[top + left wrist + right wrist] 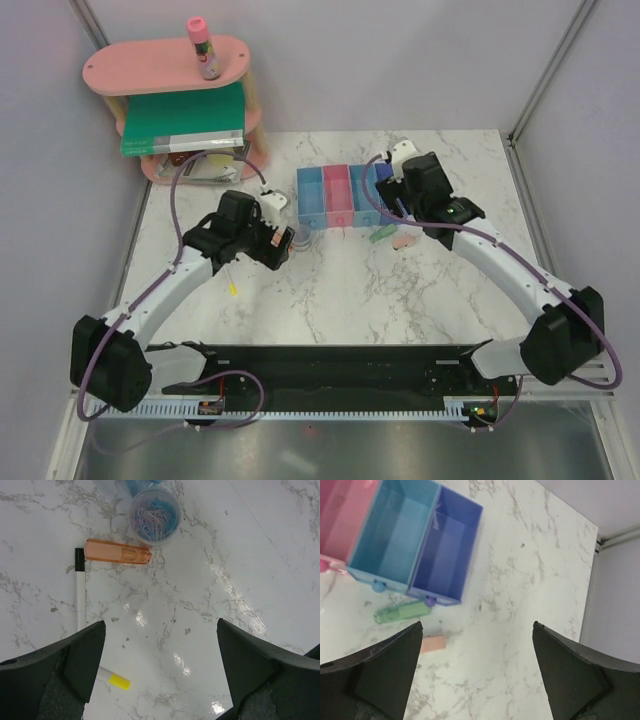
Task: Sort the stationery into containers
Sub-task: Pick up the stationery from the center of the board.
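Nearest to us on the marble table [400,300] lies a thin yellow-tipped stick [116,680], its other end hidden behind a finger in the left wrist view. The left gripper [161,625] hangs over bare tabletop there, its fingers spread wide with nothing between them. Just beyond it we see a black-and-white marker [80,592] lying lengthwise with its black cap at the far end. An orange see-through piece [117,551] lies crosswise just beside that cap. Its other end reaches a clear round pot [153,516] of coloured paper clips; we cannot tell whether they touch.

To the right, the right gripper [477,625] is spread just as wide and holds nothing. Below it a pink eraser-like bit [432,643] lies on the table. Just past that, a green bit [402,612] lies close against the front of the darker blue bin [447,555]. That bin ends the row of four bins [340,195], next to a light blue bin [395,535] and a pink bin [345,515].

Farthest off, at the back left, a pink-capped tube [203,48] stands upright on top of the pink oval shelf [165,65]. A green flat book [185,120] lies on the tier below.
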Robot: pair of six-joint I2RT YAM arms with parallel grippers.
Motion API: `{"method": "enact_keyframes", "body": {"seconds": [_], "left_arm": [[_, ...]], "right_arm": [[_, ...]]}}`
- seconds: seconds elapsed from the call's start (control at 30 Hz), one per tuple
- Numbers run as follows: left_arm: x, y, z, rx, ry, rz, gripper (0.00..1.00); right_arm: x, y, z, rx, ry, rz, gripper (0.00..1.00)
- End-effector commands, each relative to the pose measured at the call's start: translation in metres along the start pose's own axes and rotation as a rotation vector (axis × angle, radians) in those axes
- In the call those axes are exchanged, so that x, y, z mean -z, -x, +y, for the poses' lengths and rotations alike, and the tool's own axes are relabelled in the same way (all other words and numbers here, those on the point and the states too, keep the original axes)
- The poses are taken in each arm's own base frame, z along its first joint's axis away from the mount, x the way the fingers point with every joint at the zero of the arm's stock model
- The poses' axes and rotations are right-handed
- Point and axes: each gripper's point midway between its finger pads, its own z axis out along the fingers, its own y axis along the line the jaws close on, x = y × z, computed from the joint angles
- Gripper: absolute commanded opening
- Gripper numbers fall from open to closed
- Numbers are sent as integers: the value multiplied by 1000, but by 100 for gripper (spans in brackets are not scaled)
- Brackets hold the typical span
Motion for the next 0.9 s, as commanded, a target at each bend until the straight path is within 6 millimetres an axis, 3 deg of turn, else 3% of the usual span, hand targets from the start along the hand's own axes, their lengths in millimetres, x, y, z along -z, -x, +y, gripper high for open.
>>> {"method": "enact_keyframes", "body": {"seconds": [0.0,0.1,0.27,0.4,0.87], "left_arm": [[-20,34,6,-34,145,-47,98],[-37,38,6,-68,151,-18,98],[-61,54,12,-112,161,-71,99],[-85,54,16,-135,159,-71,99],[-126,51,10,-168,95,-71,99]], "right_arm": [[20,-23,-31,63,-3,4,98],[28,-37,-49,92,-26,13,98],[35,-36,-66,14,-1,-33,98],[35,-38,-78,-19,-21,-29,98],[32,-45,-75,-62,17,-17,98]]}}
